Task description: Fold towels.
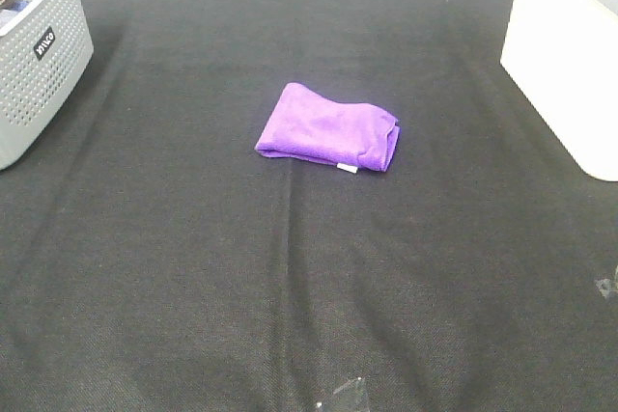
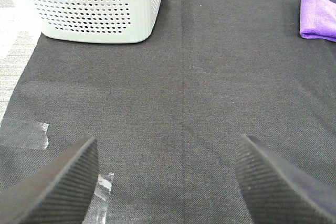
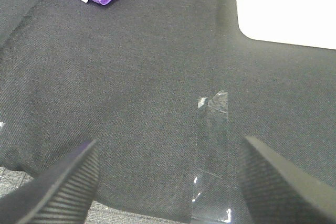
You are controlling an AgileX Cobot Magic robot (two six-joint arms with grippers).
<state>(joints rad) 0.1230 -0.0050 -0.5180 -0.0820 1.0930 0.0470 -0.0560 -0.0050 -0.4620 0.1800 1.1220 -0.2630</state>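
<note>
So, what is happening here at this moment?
Nothing is being handled right now. The purple towel lies already folded in a small bundle in the middle of the black table cloth. Both arms are away from it: the left gripper and the right gripper are open and empty above the cloth. A grey perforated basket stands at the far left, a white box at the far right.

**One small label, barely legible**

A small dark label [image 1: 44,42] with white lettering sits on the side wall of the grey perforated basket [image 1: 39,84] at the upper left of the exterior high frame. Its letters are too small and blurred to read.
</note>
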